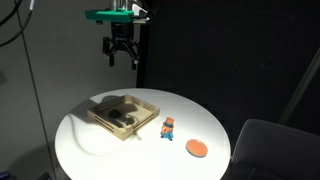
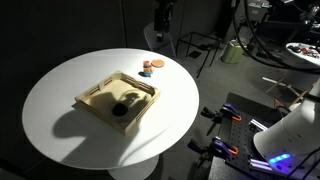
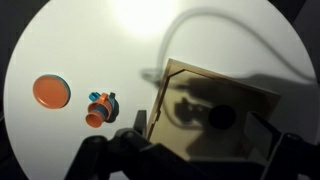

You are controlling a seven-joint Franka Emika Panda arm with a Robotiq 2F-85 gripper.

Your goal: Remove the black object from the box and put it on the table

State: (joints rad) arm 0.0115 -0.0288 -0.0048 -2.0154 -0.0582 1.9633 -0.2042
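Gripper (image 1: 122, 60) hangs high over the table (image 1: 80, 140), well clear of everything on it. Fingers spread wide and nothing between them. The wrist view agrees, with the two fingers far apart at the bottom edge and bare space between.

Box (image 1: 146, 115) sits below the gripper. In the wrist view its near rim (image 3: 230, 85) lies just ahead of the fingers, and the tray fills the space under and between them.

Black object (image 1: 120, 118) is in the box, lying on the tray floor. In the wrist view it shows as a dark round lump (image 3: 220, 118) under the gripper, a little toward one finger and not centred. An exterior view also has it inside the rims (image 2: 122, 108). Hard shadow falls across the tray, so its outline is soft.

Off to one side of the gripper, outside the box, are a small orange-and-blue toy (image 3: 100, 108) and an orange disc (image 3: 52, 92) beyond it, both on the white top and apart from each other.

Progress: nothing of the task is done. No descent, no contact, object not lifted.

Left to do, as I judge it:
- centre over the lump
- come down inside the rims
- close on it and lift clear of the tray wall
- set it on open white top, away from the toy and disc
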